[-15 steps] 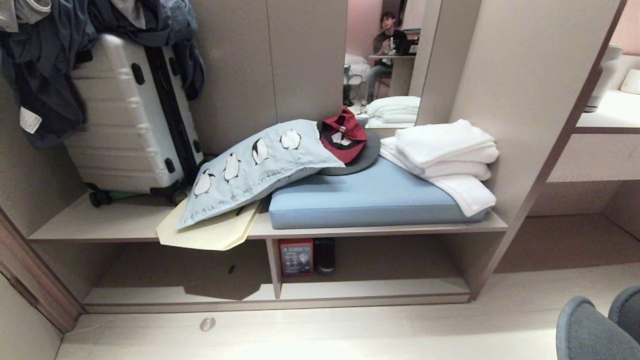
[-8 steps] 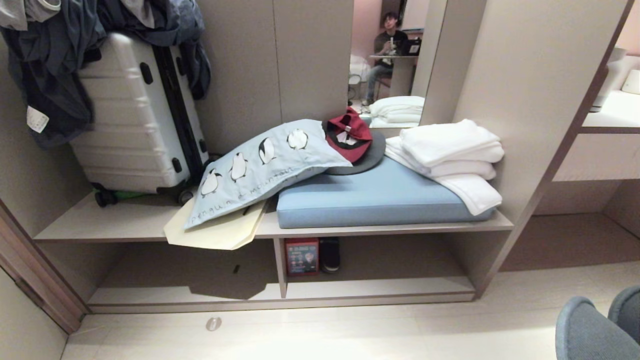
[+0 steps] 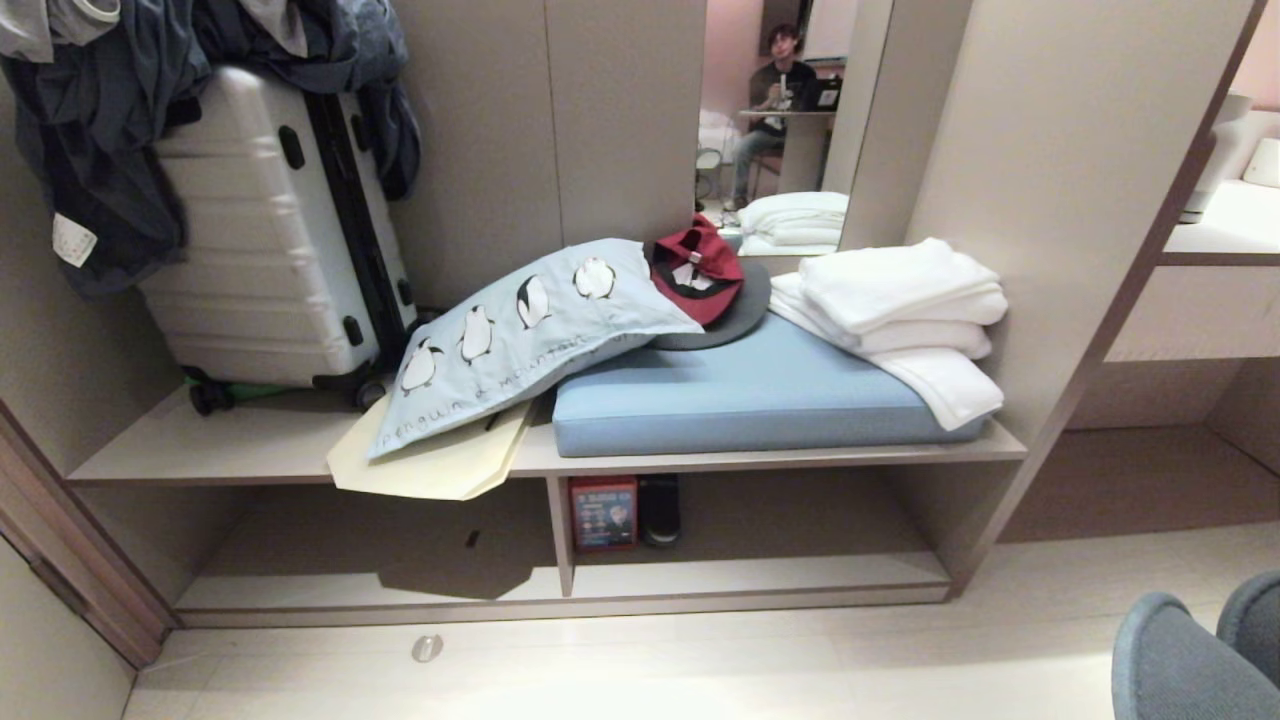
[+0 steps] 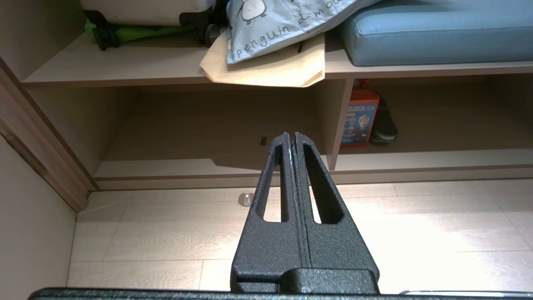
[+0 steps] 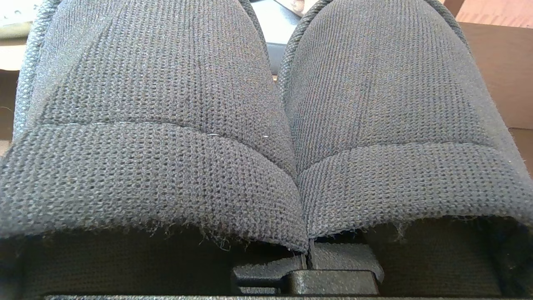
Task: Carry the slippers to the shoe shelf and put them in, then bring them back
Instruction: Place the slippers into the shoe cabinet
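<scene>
- The right hand (image 5: 308, 254) is clamped shut on the pair of dark charcoal knitted fabric slippers (image 5: 266, 125); its black textured fingers meet where the two inner edges press together, and the toes point away from the wrist.
- The two slippers lie side by side and touching, filling almost the whole right wrist view; in the head view their rounded grey ends (image 3: 1190, 650) show at the lower right corner.
- The left hand (image 4: 291, 137) is closed with nothing in it, its two black slotted fingers (image 4: 275, 183) pressed flat together and hanging above the pale plank floor (image 4: 416, 225).
- Beyond the left hand's tips opens the shoe shelf (image 3: 750, 575), a low, wide cubby of pale grey-beige laminate with a darker back panel and an upright divider (image 3: 560, 535).
- Just past that divider, inside the cubby, a red printed box (image 3: 603, 513) stands beside a lone black shoe (image 3: 659, 510).
- A small round metal stud (image 4: 246, 199) sits on the floor between the left hand and the cubby's front edge.
- Above the cubby, the worktop (image 3: 240, 440) carries a thick light-blue seat cushion (image 3: 750, 395), a pale blue penguin-print pillow (image 3: 520, 340) lying over a cream folder (image 3: 430, 465), a red cap (image 3: 697, 280), and folded white towels (image 3: 900, 310).
- Farther off to the left stands a silver hard-shell suitcase (image 3: 260, 230) with dark clothes (image 3: 100, 150) draped over it.
- A mirror (image 3: 790, 120) behind the cap shows a seated person (image 3: 770, 100).
</scene>
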Motion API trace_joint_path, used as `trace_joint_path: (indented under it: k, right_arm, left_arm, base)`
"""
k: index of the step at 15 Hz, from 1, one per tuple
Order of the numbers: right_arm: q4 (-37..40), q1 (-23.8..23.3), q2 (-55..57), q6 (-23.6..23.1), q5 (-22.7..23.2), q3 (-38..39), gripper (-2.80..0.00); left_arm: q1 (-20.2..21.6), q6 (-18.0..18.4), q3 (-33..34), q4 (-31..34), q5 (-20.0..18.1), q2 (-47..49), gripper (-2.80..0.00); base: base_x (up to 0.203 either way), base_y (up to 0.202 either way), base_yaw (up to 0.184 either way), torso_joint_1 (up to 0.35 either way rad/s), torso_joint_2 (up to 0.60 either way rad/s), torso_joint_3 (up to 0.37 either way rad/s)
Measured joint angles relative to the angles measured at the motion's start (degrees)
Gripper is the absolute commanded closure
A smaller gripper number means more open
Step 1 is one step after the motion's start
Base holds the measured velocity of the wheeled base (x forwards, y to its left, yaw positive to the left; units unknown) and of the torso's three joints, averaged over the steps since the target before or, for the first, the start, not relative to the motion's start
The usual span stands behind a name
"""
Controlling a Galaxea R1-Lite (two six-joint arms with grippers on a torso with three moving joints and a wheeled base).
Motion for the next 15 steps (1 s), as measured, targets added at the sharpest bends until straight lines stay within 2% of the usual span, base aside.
trace_joint_path:
  k: [4, 15]
  right_arm:
    - [0.0, 0.0, 0.0, 0.0, 0.0, 0.0, 0.00]
    - [0.0, 0.0, 0.0, 0.0, 0.0, 0.0, 0.00]
  left_arm:
    - [0.0, 0.1, 0.0, 0.0, 0.0, 0.0, 0.00]
    - [0.0, 0.1, 0.0, -0.1, 0.0, 0.0, 0.00]
  base:
    - [0.000, 0.000, 0.000, 0.002, 0.00, -0.117]
    - [0.000, 0.000, 0.000, 0.002, 0.00, -0.198]
